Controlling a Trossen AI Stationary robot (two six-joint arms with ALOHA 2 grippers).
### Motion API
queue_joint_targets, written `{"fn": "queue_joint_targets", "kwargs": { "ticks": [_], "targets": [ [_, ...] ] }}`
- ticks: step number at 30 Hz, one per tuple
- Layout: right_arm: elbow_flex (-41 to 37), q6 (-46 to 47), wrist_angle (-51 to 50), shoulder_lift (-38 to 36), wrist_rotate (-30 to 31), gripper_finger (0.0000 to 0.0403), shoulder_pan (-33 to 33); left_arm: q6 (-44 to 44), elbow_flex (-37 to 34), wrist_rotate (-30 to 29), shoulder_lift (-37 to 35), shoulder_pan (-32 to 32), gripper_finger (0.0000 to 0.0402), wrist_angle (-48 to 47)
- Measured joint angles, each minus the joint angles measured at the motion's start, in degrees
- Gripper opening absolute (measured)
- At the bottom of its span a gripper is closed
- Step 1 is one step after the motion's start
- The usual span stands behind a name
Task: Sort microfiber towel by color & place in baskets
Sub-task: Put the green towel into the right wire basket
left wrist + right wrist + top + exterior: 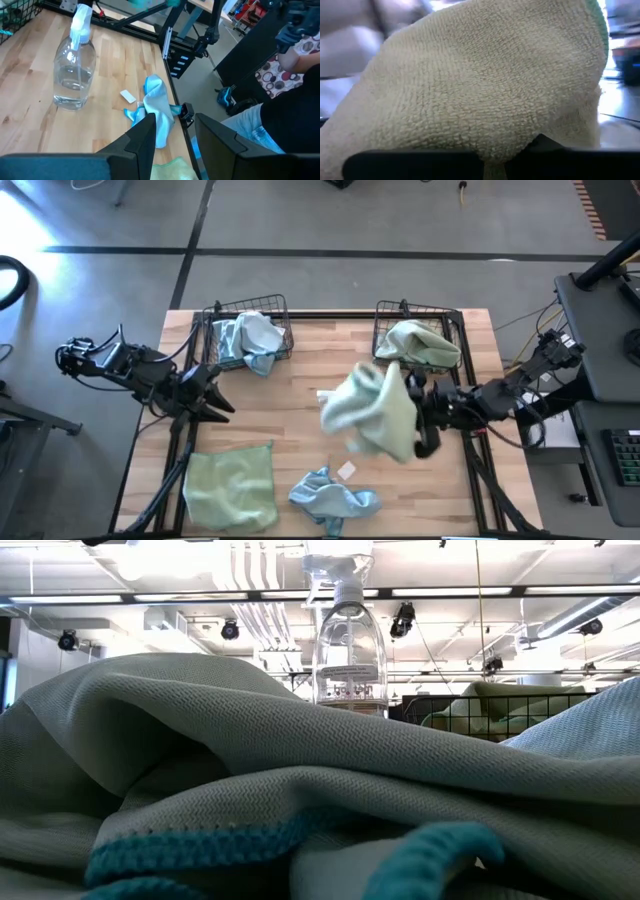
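While the left end effector (222, 406) hangs unclenched over the worktop (300, 370), a green towel (230, 488) and blue towel (332, 500) lie in front, baskets (248, 332) behind; the right end effector (412, 402) clamps a pale green towel (372, 412) aloft, blocking its camera, spray bottle (74, 70) nearby.

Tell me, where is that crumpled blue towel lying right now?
In the high view the crumpled blue towel lies near the table's front edge, right of the flat green towel, beside a small white tag.
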Motion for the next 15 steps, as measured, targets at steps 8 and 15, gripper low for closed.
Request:
{"fn": "queue_joint_targets", "kwargs": {
  "ticks": [8, 15],
  "targets": [
    [0.0, -6.5, -2.6, 0.0, 34.8, 0.0033, 0.0, 0.0, 0.0, 0.0, -0.1, 0.0, 0.0122, 0.0],
    [0.3, -18.7, -1.2, -0.7, 49.4, 0.0034, -1.7, -0.2, 0.0, 0.0, -0.1, 0.0, 0.0122, 0.0]
  ]
}}
